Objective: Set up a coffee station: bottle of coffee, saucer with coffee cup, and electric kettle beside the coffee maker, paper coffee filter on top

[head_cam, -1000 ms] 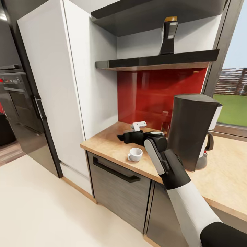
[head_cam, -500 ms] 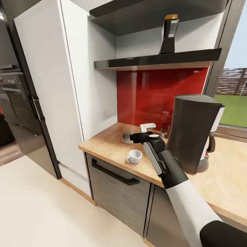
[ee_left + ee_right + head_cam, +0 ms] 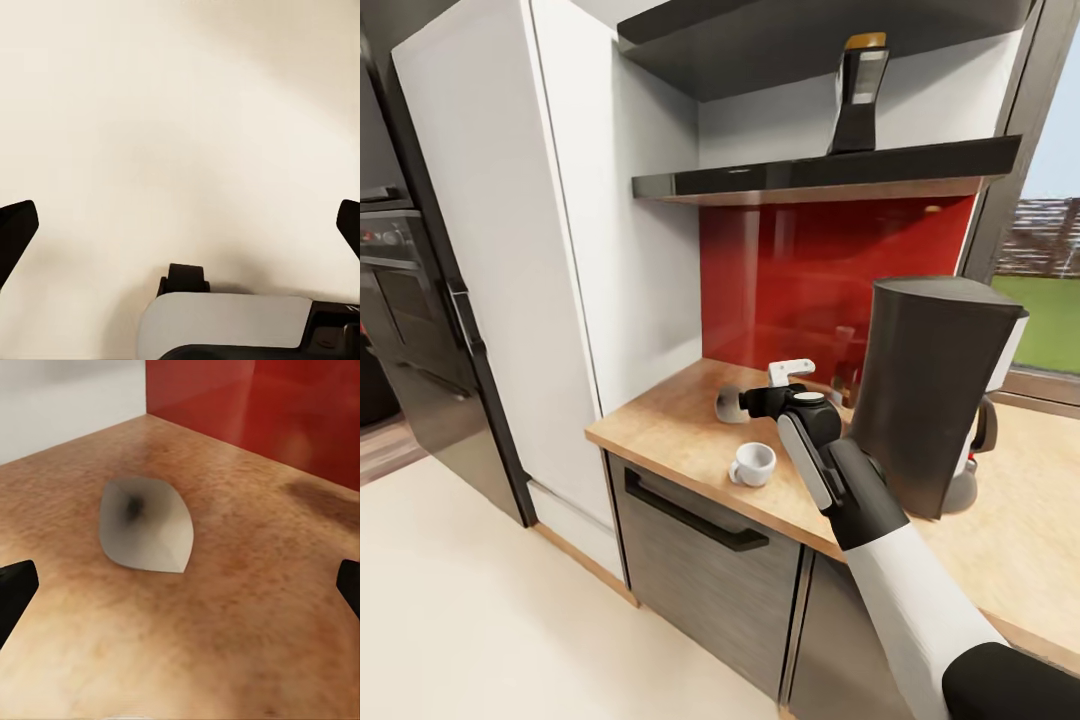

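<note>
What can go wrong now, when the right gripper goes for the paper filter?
The right gripper is open just short of the filter, which lies loose on the countertop; a finger could push it away or crush it. The cup stands beside the forearm, so a sweep might knock it off the edge.

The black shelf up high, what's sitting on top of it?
On the glossy black wall shelf stands one black bottle with a golden-yellow lid. The shelf's back part, behind its front edge, is hidden from below.
</note>
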### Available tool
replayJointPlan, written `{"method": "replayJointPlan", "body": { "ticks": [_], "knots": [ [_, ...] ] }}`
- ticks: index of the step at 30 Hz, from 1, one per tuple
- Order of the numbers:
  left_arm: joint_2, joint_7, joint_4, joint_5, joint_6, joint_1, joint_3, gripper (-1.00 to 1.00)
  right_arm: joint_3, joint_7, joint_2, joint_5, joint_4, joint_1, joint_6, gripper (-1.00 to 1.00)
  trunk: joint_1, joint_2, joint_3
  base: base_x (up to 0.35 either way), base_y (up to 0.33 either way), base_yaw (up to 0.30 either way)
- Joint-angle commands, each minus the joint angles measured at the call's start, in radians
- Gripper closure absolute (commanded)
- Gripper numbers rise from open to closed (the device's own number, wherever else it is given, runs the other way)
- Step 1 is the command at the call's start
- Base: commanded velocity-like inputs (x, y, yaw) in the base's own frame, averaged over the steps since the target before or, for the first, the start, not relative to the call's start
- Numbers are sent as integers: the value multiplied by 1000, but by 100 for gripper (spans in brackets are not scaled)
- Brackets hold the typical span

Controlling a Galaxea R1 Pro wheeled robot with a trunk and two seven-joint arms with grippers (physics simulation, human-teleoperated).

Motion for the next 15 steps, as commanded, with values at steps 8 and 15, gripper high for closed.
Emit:
{"method": "replayJointPlan", "body": {
  "ticks": [8,15],
  "knots": [
    [0,0,-1,0,-1,0,2,-100,0,-10,0,-11,9,-1,2,-100,0,0,-1,38,0,0],
    [0,0,-1,0,-1,0,2,-100,-1,-10,-1,-12,77,-1,-25,-100,0,0,-1,82,0,0]
  ]
}}
